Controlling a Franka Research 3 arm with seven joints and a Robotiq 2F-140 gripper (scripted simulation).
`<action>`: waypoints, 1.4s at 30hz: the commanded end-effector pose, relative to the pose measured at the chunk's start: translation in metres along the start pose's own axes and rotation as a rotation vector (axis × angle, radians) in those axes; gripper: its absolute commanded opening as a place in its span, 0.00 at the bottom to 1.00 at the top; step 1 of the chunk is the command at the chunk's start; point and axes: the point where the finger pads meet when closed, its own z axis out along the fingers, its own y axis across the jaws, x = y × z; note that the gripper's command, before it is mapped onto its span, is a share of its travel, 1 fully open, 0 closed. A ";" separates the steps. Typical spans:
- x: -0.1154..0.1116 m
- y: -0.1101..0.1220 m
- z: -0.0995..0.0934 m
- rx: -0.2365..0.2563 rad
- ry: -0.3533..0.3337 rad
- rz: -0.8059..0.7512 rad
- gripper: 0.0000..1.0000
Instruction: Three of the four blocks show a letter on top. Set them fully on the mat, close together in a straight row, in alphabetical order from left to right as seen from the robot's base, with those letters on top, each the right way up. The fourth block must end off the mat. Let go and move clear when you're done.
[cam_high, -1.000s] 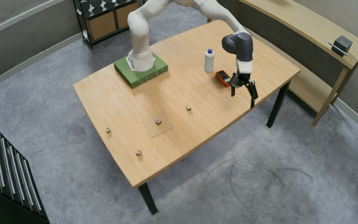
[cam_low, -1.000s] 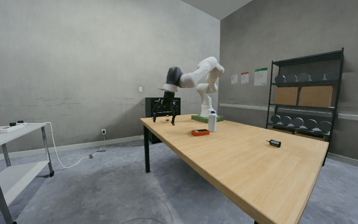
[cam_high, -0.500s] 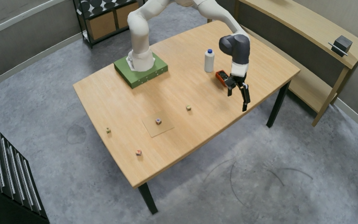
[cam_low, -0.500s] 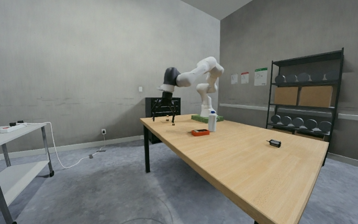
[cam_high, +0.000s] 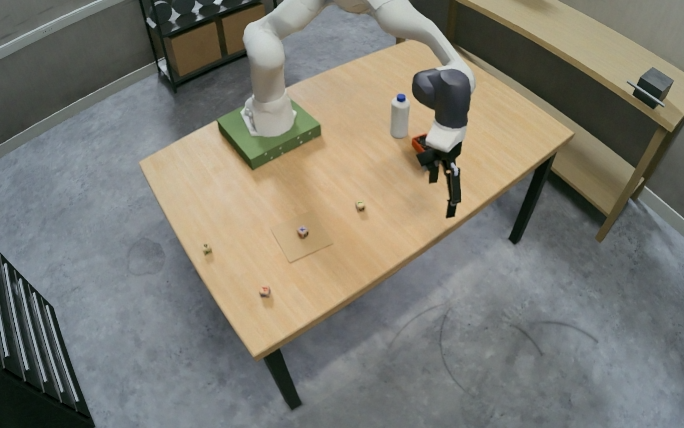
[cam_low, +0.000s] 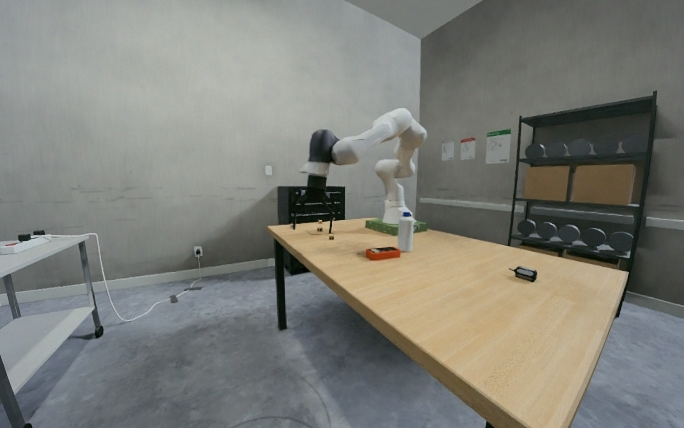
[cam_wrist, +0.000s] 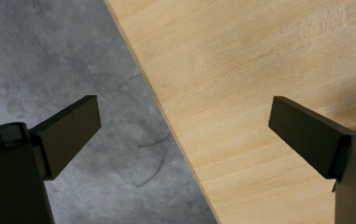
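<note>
My gripper (cam_high: 441, 198) (cam_low: 312, 230) (cam_wrist: 185, 111) is open and empty, above the table's long edge, right of all the blocks in the top view. A block with a blue mark on top (cam_high: 302, 232) (cam_low: 319, 229) sits on the thin tan mat (cam_high: 290, 252). A yellowish block with a dark mark (cam_high: 359, 205) (cam_low: 331, 237) lies off the mat to its right. A similar block with dark marks (cam_high: 207, 248) lies near the table's left edge. A block with a red mark (cam_high: 264, 291) lies near the front left corner. The marks are too small to read.
A white bottle with a blue cap (cam_high: 400, 117) (cam_low: 405, 233) stands beside the red-orange box (cam_high: 418, 143) (cam_low: 382, 253), behind the gripper in the top view. The green base block (cam_high: 257, 156) bears the arm. A small black device (cam_low: 525, 273) lies farther along the table.
</note>
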 end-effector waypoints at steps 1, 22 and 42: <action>0.009 0.005 0.002 -0.027 0.010 0.135 1.00; 0.051 0.009 0.000 -0.090 0.039 0.430 1.00; 0.095 0.018 -0.003 -0.160 0.082 0.761 1.00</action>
